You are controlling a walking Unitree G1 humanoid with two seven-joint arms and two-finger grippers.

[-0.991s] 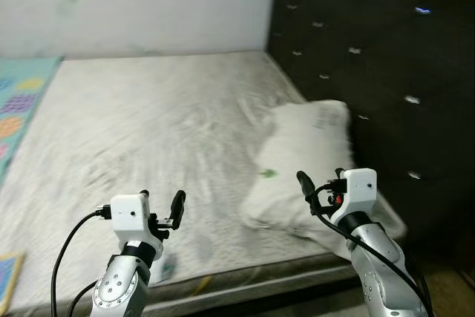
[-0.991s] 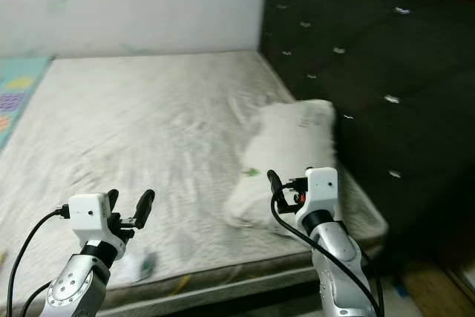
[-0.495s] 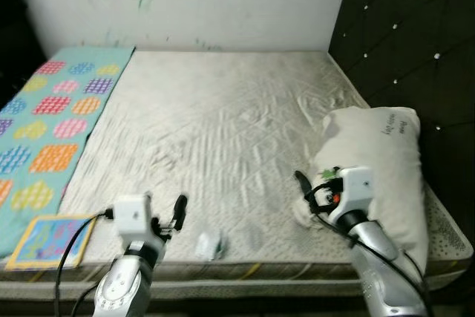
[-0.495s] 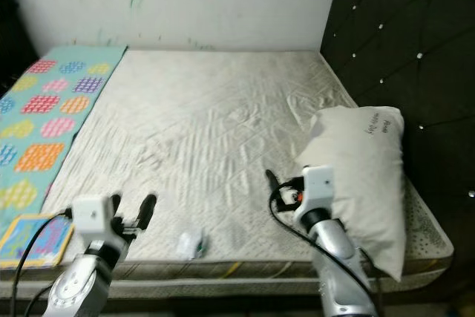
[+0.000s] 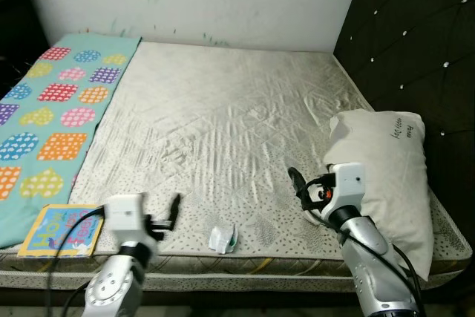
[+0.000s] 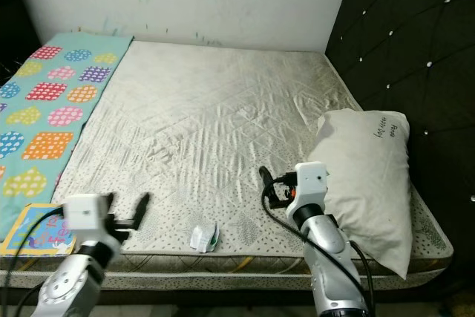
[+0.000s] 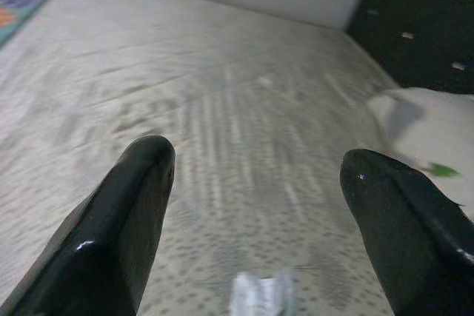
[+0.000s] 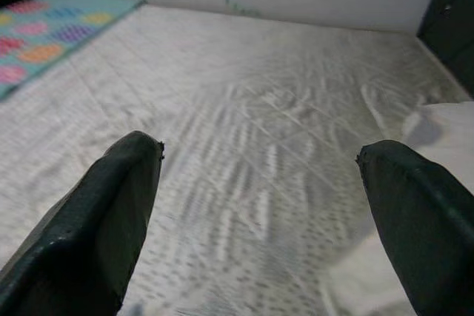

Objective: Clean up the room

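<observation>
A small crumpled wrapper point(image 5: 222, 237), white with a bit of green, lies on the bare mattress point(image 5: 223, 124) close to its near edge. It is the only loose litter here, so I judge it is the thing to pick up first. It looks very light and thin, probably plastic or paper, so it will crush easily and may slide on the quilted cover if it is pushed from the side. The best hold seems to be on the raised fold in its middle, with the fingers coming down from above and closing across it.

The left gripper point(image 7: 259, 205) is held above the near edge of the mattress, just to the left of the wrapper, and its two fingers stand wide apart with nothing between them. The right gripper point(image 8: 259, 183) is over the mattress further right of the wrapper, next to the white pillow point(image 5: 390, 165), also wide open and empty.

A colourful picture book point(image 5: 61, 229) lies at the near left corner of the mattress, on a teal blanket point(image 5: 52, 109) with bright patches.

What the wrapper really is I cannot read; in the left wrist view it is blurred and cut off. The small writing on the pillow is too small to read.
</observation>
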